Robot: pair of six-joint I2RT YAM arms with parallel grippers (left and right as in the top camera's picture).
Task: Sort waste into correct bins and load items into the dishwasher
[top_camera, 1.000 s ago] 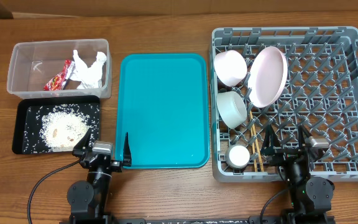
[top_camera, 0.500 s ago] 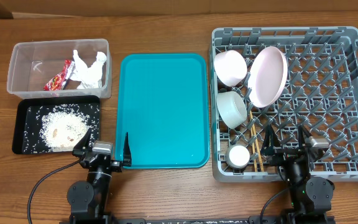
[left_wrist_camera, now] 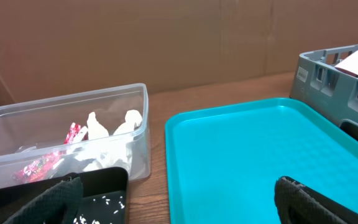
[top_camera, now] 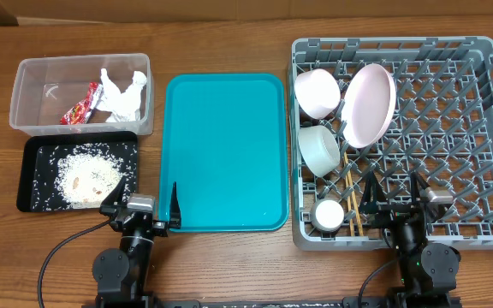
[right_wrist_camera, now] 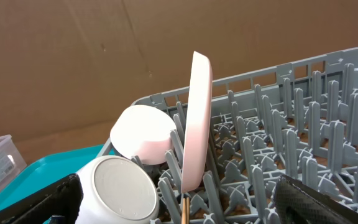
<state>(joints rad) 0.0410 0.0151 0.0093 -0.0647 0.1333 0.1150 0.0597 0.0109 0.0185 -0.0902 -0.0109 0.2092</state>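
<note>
The clear tub [top_camera: 24, 94] at the back left holds crumpled napkins [top_camera: 123, 96] and a red wrapper [top_camera: 80, 108]; both also show in the left wrist view [left_wrist_camera: 110, 126]. The black tray [top_camera: 32, 171] holds white rice [top_camera: 88, 175]. The grey dish rack [top_camera: 478, 128] holds a plate [top_camera: 369, 104] on edge, a white bowl [top_camera: 317, 92], a pale grey bowl [top_camera: 319, 150], a small cup [top_camera: 329, 213] and chopsticks [top_camera: 352, 201]. My left gripper [top_camera: 139, 208] is open and empty at the teal tray's near left corner. My right gripper [top_camera: 396, 204] is open and empty over the rack's front edge.
A large teal tray [top_camera: 225, 150] lies bare between the bins and the rack. In the right wrist view the plate [right_wrist_camera: 197, 118] stands upright among pegs, with a bowl [right_wrist_camera: 143, 134] and the pale bowl's base [right_wrist_camera: 122, 190] left of it. A brown board backs the table.
</note>
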